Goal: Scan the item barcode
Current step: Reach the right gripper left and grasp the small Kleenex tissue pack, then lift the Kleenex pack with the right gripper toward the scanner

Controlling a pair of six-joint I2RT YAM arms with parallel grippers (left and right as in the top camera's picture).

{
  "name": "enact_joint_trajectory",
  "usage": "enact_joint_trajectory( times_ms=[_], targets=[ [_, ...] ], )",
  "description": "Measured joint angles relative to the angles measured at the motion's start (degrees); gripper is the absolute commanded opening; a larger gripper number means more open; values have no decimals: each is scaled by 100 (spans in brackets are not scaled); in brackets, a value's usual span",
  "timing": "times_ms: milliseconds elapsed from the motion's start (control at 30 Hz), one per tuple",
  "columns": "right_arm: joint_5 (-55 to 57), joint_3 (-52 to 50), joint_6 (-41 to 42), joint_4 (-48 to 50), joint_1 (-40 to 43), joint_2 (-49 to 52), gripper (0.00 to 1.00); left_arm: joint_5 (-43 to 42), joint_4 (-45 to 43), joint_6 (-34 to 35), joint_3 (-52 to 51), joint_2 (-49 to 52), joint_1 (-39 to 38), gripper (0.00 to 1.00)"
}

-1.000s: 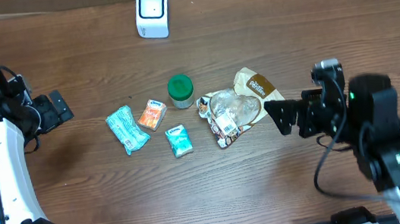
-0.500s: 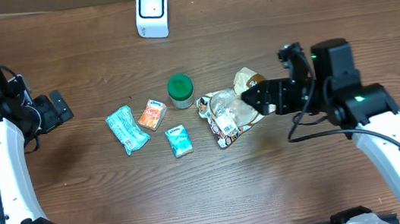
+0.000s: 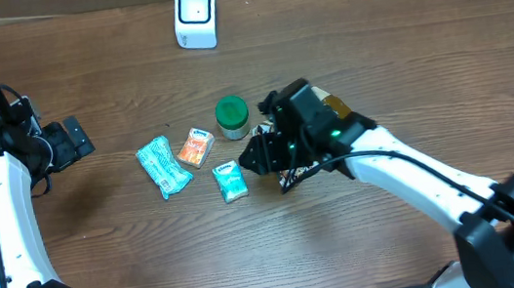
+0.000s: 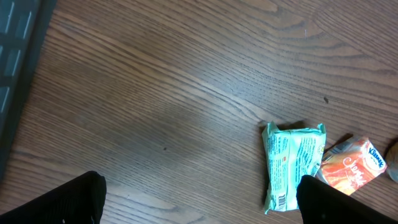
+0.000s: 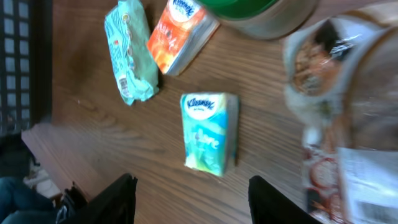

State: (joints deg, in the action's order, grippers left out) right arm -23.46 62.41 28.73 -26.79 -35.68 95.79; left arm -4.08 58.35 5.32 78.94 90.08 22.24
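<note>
Brown wood grain runs across the table point(image 3: 372, 41), and a loose cluster of small packets lies near its middle. The right gripper point(image 3: 257, 156) reaches over that cluster with its fingers point(image 5: 118, 199) partly apart and bare wood between them, so it holds nothing. Just ahead of those fingers, roughly in line with the gap, lies a teal tissue pack point(image 5: 209, 132), flat and untouched. Off to one side of the gripper, at the right edge of the wrist view, sits a clear snack bag point(image 5: 336, 118), crinkled and blurred, with a white label point(image 5: 367, 180) near its lower corner. From overhead most of that bag is hidden beneath the right arm. Further ahead of the fingers lie an orange tissue pack point(image 5: 180, 34) and a green-blue wrapped packet point(image 5: 127, 53), close together but not clearly touching. A green-lidded jar point(image 3: 231, 116) stands just beyond the snack bag.

The scanner point(image 3: 195, 16) — a small white box with a dark face — stands well apart from the right gripper, at the far edge of the table, with nothing in front of it.

The left gripper point(image 3: 70, 142) hangs far off at the other side, jaws spread wide and empty. In its wrist view the green-blue packet lies ahead of one finger, the orange pack just beside it.
</note>
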Motion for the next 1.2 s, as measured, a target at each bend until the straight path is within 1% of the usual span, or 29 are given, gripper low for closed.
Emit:
enact_joint_trajectory(
  times_ms=[133, 200, 267, 400, 567, 633, 700, 767, 800, 1000, 1133, 1200],
  targets=[
    [46, 17, 503, 470, -229, 400, 50, -2, -2, 0, 0, 0, 0, 100],
    [63, 20, 675, 553, -317, 656, 49, 0, -2, 2, 0, 0, 0, 100],
    [81, 20, 765, 560, -369, 837, 48, 0, -2, 2, 0, 0, 0, 100],
    [107, 20, 929, 577, -382, 1008, 42, 0, -2, 0, 0, 0, 0, 100],
    [127, 20, 1158, 780, -463, 1228, 42, 0, -2, 0, 0, 0, 0, 100],
    [120, 20, 1300, 828, -619, 1375, 37, 0, 0, 2, 0, 0, 0, 100],
    [111, 20, 1467, 831, -721, 1473, 27, 0, -2, 2, 0, 0, 0, 100],
    [94, 20, 1604, 835, -758, 1541, 9, 0, -2, 0, 0, 0, 0, 100],
    [83, 22, 1652, 833, -752, 1552, 4, 0, -2, 0, 0, 0, 0, 100],
    [-129, 28, 1665, 870, -647, 1550, 4, 0, -2, 0, 0, 2, 0, 100],
    [-682, 50, 1117, 807, -332, 1327, 4, 0, -2, 0, 0, 2, 0, 100],
    [-1088, 92, 848, 809, -162, 925, 4, 0, -2, 0, 0, 2, 0, 100]
  ],
)
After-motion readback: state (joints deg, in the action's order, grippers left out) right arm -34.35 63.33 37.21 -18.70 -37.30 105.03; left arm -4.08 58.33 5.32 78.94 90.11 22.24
